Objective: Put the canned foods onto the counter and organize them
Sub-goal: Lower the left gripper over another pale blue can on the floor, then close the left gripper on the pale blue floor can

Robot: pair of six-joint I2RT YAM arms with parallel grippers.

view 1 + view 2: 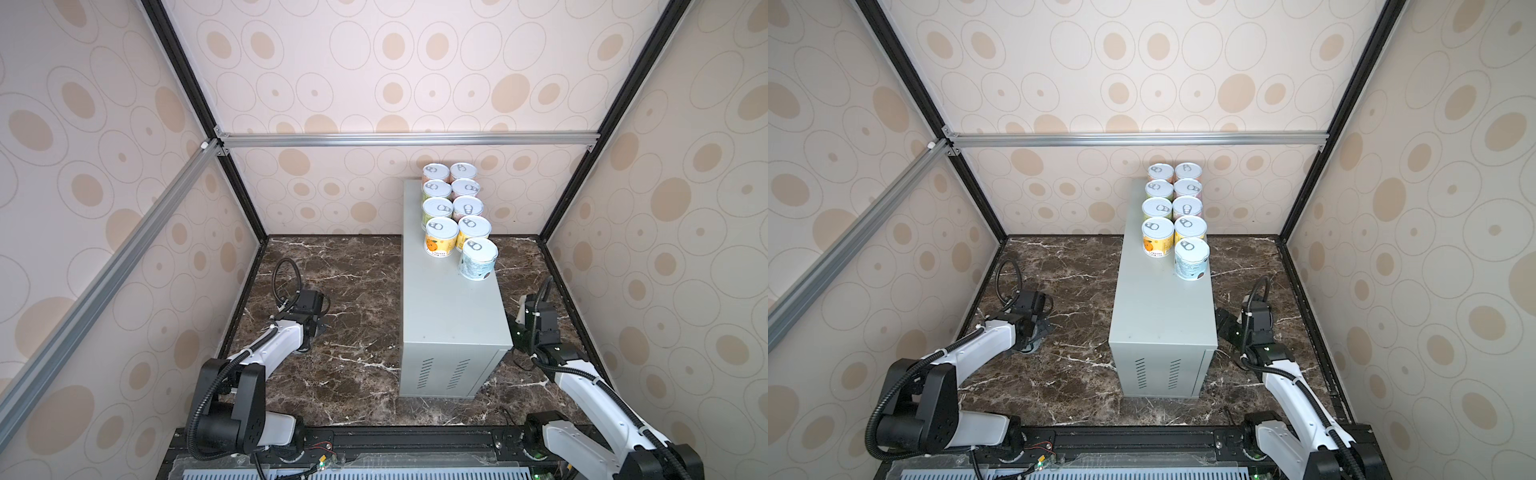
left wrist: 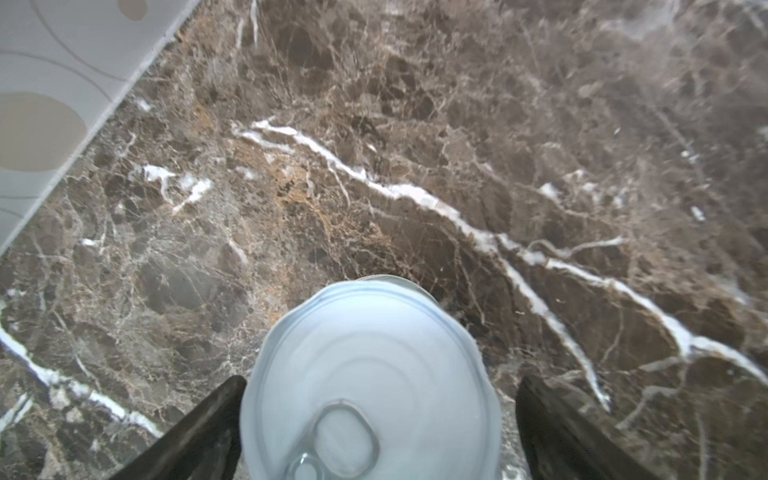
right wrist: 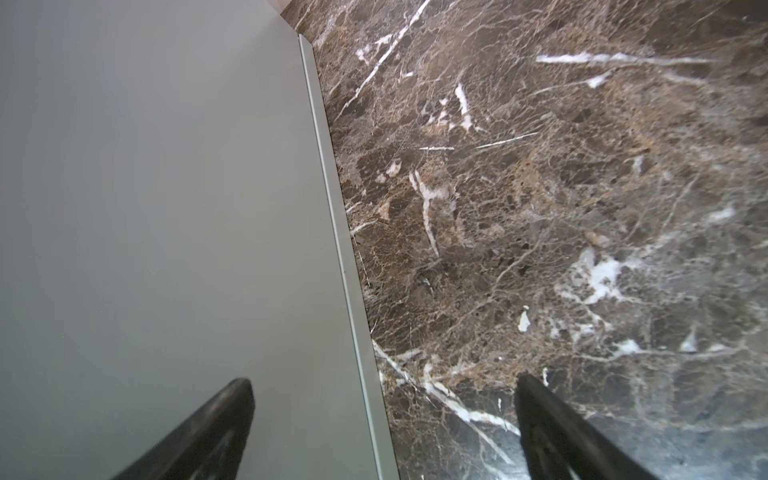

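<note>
Dark brown marble floor [image 1: 353, 291], veined in white and boxed in by beige spotted wallpaper, carries the counter [image 1: 451, 316], a tall light-grey metal box standing lengthwise between two robot arms. Nine canned foods [image 1: 453, 208] stand upright on its far half in two tight columns, four on the left and five on the right. Their lids face up and their sides touch or nearly touch, an order that appears meant to fill the far end first. At the front of the rows are an orange-labelled can [image 1: 440, 237] and a pale blue can [image 1: 478, 258]; the bare spot in front of the orange one looks the likely last slot.

The tenth can [image 2: 365, 345] is not on the counter. It stands on the marble to the left of the box, seen only in the left wrist view, pull-tab lid towards the camera. The left gripper [image 2: 382, 383] hangs directly over it with its jaws wide apart, one finger [image 2: 208, 428] just beside the can's rim and the other clear of it. The can sits between them unclamped, which reads as the set-up for a grasp. In both top views that can is hidden beneath the left wrist.

The right gripper [image 3: 384, 382] sits low by the counter's right side wall, jaws likewise spread and empty, apparently parked out of the way.
</note>
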